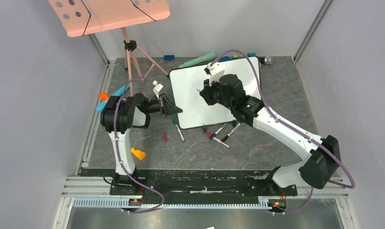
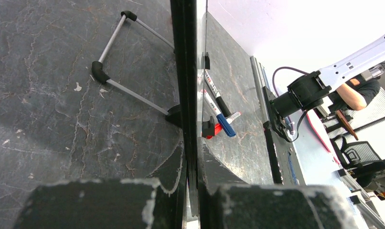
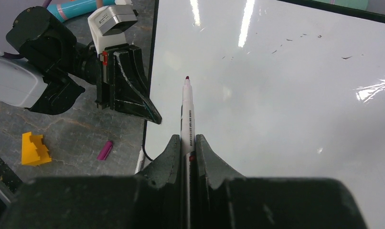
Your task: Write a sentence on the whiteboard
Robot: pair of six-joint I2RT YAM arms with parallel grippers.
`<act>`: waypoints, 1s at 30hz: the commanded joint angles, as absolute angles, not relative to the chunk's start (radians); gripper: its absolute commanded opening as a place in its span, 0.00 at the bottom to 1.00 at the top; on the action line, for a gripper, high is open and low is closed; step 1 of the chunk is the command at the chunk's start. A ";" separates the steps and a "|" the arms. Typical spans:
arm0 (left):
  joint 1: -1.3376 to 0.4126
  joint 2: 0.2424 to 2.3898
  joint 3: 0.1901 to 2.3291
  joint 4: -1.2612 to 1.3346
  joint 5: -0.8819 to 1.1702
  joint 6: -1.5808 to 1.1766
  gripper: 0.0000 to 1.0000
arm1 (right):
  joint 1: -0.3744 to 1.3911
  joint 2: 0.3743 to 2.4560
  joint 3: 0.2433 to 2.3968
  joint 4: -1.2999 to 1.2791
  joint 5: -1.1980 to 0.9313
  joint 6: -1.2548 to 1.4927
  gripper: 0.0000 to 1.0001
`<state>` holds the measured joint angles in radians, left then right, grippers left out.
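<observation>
My right claw (image 3: 187, 141) clamps the marker (image 3: 187, 107), my left claw (image 2: 192, 188) the whiteboard (image 3: 286, 95) rim — press too hard and either grip may slip.

Pale grey walls (image 1: 33, 86) on three sides, dark marbled desk (image 1: 267, 148), metal corner posts (image 1: 313, 29), pink perforated board (image 1: 109, 14) on a tripod (image 1: 130, 46) at the back left

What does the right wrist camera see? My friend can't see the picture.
The right pincer grips a red-tipped marker aimed at the whiteboard, which has no words, only faint specks. At left, the left pincer clamps the board's edge.
</observation>
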<state>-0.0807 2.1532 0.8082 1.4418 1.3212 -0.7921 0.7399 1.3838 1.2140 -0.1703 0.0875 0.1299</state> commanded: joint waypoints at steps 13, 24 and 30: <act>-0.080 2.123 0.765 1.558 1.273 -0.722 0.02 | 0.765 1.517 1.400 -0.107 0.074 0.134 0.00; -0.093 2.119 0.763 1.557 1.276 -0.716 0.02 | 0.781 1.626 1.512 -0.115 0.137 0.146 0.00; -0.100 2.114 0.775 1.557 1.285 -0.761 0.03 | 0.782 1.614 1.504 -0.116 0.137 0.147 0.00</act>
